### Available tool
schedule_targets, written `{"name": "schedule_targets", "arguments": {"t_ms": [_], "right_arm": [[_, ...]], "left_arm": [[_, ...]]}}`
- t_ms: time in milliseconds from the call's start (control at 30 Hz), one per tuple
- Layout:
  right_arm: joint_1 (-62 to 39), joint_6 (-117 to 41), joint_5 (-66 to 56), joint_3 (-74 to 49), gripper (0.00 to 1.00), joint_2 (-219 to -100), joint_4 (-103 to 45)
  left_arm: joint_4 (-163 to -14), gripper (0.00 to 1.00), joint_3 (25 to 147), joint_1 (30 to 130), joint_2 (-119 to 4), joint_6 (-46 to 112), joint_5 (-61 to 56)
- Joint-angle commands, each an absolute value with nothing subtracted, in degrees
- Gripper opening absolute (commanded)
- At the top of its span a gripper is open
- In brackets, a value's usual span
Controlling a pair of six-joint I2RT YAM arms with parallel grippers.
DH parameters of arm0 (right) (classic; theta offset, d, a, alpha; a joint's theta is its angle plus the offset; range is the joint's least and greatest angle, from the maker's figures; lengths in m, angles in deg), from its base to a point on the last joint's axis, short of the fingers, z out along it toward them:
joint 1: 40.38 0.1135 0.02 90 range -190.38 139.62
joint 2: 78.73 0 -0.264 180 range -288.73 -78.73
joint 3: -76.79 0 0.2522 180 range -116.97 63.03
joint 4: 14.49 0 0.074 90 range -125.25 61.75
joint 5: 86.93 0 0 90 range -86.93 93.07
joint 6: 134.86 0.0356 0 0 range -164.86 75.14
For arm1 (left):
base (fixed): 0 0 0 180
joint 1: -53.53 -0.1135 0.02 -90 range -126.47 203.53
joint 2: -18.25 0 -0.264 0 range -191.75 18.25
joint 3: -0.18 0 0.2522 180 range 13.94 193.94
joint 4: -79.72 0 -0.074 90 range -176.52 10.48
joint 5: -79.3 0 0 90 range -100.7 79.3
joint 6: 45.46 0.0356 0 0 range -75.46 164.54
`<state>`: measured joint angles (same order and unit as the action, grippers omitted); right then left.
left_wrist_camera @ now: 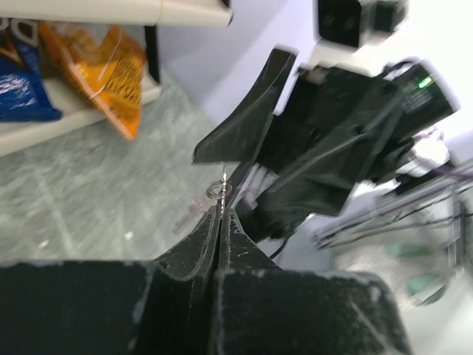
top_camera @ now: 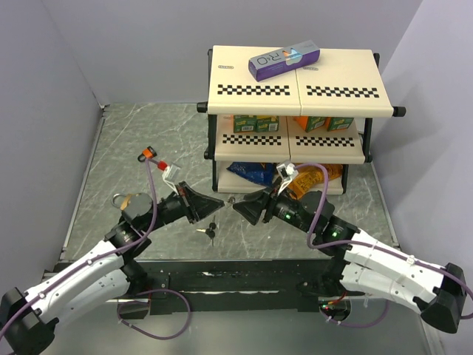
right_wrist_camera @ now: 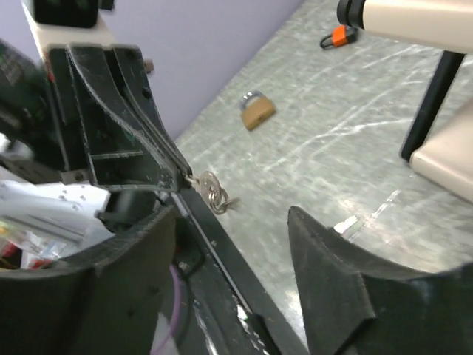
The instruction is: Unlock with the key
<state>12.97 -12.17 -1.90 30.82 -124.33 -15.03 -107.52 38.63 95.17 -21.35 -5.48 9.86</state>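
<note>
The left arm's black two-finger pincer is pressed together on a tiny silver metal key with a small ring through its head. It holds the key by one end, off the grey marble-patterned worktop, in the gap between the two arms. In the left wrist view the key stands edge-on, sticking up out of the closed fingertips.

Facing it, the right arm's black pincer stands with its jaws well apart, its tips just beside the key. The right wrist view shows both fingers clear of the key.

Two more small keys with black heads lie flat on the worktop, near the front edge, below the two pincers.

Farther left, a brass-coloured padlock with a silver shackle rests beside the left arm. A small orange-and-black padlock lies beyond it, toward the back wall.

Behind the arms stands a cream three-tier shelf with black checkered strips and a black frame. A purple rectangular box lies tilted on its top board. Green and orange cartons sit on the middle level, and blue and orange snack bags sit on the lowest.
</note>
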Motion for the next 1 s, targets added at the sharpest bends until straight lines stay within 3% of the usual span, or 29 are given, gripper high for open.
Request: {"name": "schedule_targets", "arguments": {"t_ms": [0,167,500,967], "right_arm": [[12.97,-18.56,-3.07,26.99,0.74,-121.18,-19.71],[12.97,-22.61,-8.07,26.55,0.77,-119.07,-23.76],[13.06,-26.66,-17.83,26.46,0.66,-121.61,-23.16],[13.32,-25.96,-23.12,26.99,0.53,-124.08,-20.25]], "left_arm": [[-96.47,0.01,44.43,95.10,-23.06,3.57,15.66],[-86.72,0.01,50.31,95.01,-27.36,13.86,22.16],[-87.40,0.01,51.21,94.84,-27.28,20.20,33.77],[-87.93,0.01,50.42,94.57,-26.05,20.73,33.95]]}}
